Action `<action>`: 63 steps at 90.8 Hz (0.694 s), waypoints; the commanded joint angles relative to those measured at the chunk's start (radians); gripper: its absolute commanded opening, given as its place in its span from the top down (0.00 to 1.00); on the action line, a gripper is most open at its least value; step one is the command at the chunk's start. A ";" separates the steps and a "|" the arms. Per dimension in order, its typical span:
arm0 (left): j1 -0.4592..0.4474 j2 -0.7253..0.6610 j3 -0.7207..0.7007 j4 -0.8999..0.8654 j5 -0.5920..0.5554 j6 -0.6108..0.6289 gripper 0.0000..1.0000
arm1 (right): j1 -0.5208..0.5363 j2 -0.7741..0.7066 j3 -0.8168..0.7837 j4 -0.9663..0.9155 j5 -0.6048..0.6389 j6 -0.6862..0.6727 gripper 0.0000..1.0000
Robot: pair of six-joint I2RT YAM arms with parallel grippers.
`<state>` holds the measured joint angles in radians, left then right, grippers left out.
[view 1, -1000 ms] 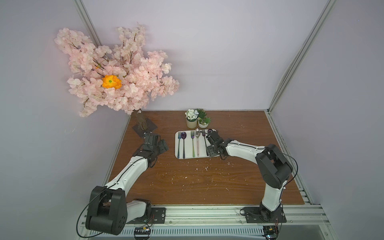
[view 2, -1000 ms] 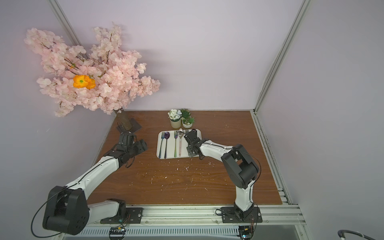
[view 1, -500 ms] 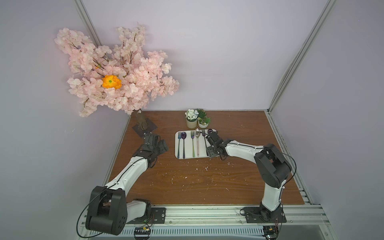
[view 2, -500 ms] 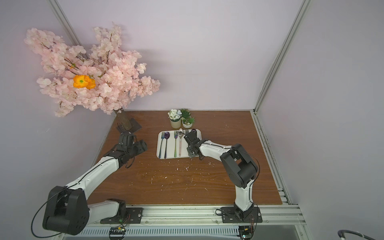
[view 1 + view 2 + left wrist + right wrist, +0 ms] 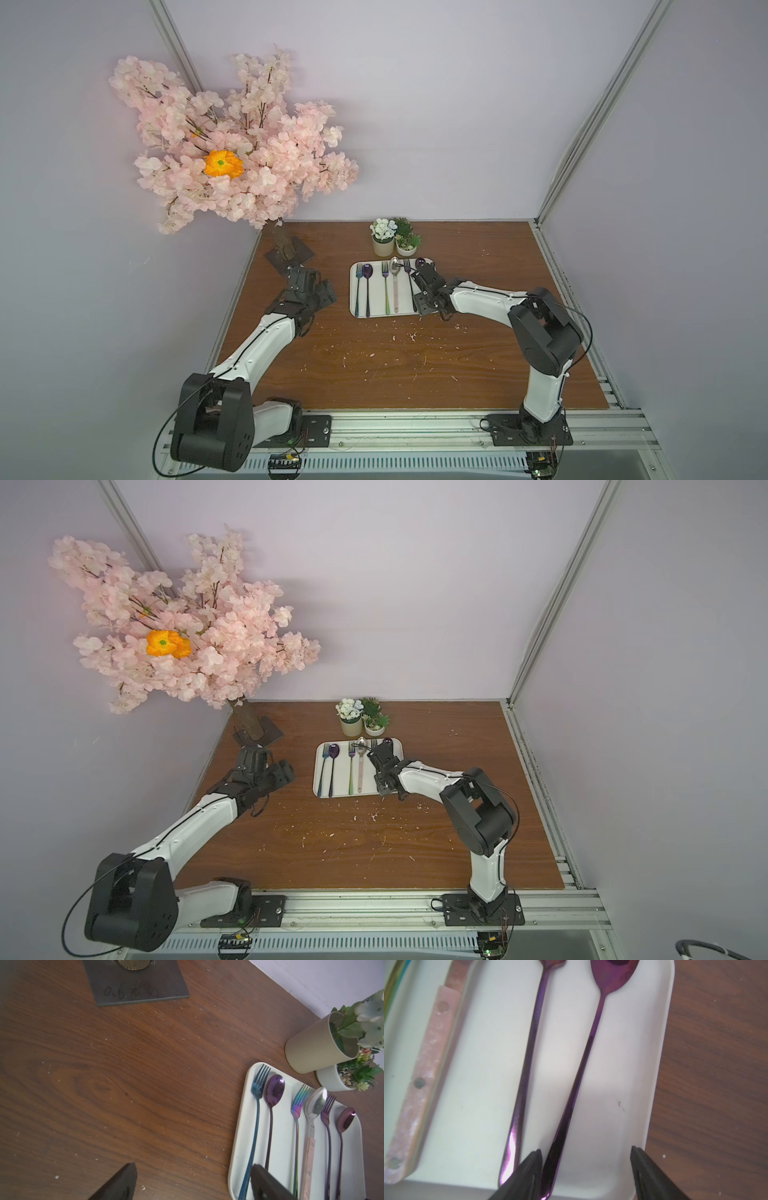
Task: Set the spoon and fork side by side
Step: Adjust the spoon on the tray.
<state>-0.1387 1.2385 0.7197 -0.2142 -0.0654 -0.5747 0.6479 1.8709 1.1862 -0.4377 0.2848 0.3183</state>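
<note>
1. Left gripper (image 5: 193,1184) hangs low over the wooden table (image 5: 145,1084); jaws spread wide, nothing between them; one finger (image 5: 268,1184) overlaps the white tray (image 5: 281,1147).
2. Right gripper (image 5: 585,1169) sits low over the tray's near end; jaws apart around the handle end of the purple spoon (image 5: 591,1043); one finger (image 5: 527,1169) lies just beside the handle, and contact cannot be told; nothing is clamped.
3. Purple fork (image 5: 532,1043) lies flat just beside that spoon, roughly parallel, on the tray's right part.
4. Beyond the tray: beige pot (image 5: 315,1047); white pot (image 5: 330,1080).

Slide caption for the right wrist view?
Right gripper, jaws open, over the handle end of the purple spoon lying beside the purple fork on the white tray.
</note>
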 commanded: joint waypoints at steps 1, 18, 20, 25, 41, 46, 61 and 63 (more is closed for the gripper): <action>0.014 -0.013 -0.016 0.014 0.009 0.014 0.12 | -0.002 0.007 -0.014 -0.017 0.025 -0.005 0.31; 0.014 -0.011 -0.019 0.018 0.013 0.012 0.12 | -0.002 0.004 -0.018 -0.018 0.027 -0.003 0.32; 0.014 -0.010 -0.020 0.018 0.013 0.012 0.12 | -0.002 0.003 -0.017 -0.018 0.025 -0.004 0.33; 0.014 -0.010 -0.020 0.019 0.015 0.010 0.12 | -0.001 0.002 -0.017 -0.017 0.026 -0.002 0.33; 0.014 -0.009 -0.023 0.020 0.015 0.010 0.12 | -0.002 -0.002 -0.017 -0.018 0.030 -0.003 0.34; 0.014 -0.010 -0.023 0.021 0.015 0.010 0.12 | -0.002 -0.003 -0.017 -0.018 0.029 -0.003 0.35; 0.014 -0.008 -0.024 0.021 0.016 0.008 0.11 | -0.002 -0.005 -0.014 -0.017 0.027 -0.005 0.36; 0.014 -0.008 -0.025 0.021 0.016 0.009 0.11 | -0.001 -0.005 -0.014 -0.018 0.028 -0.005 0.37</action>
<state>-0.1387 1.2385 0.7063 -0.1997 -0.0547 -0.5747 0.6479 1.8709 1.1839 -0.4374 0.2920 0.3183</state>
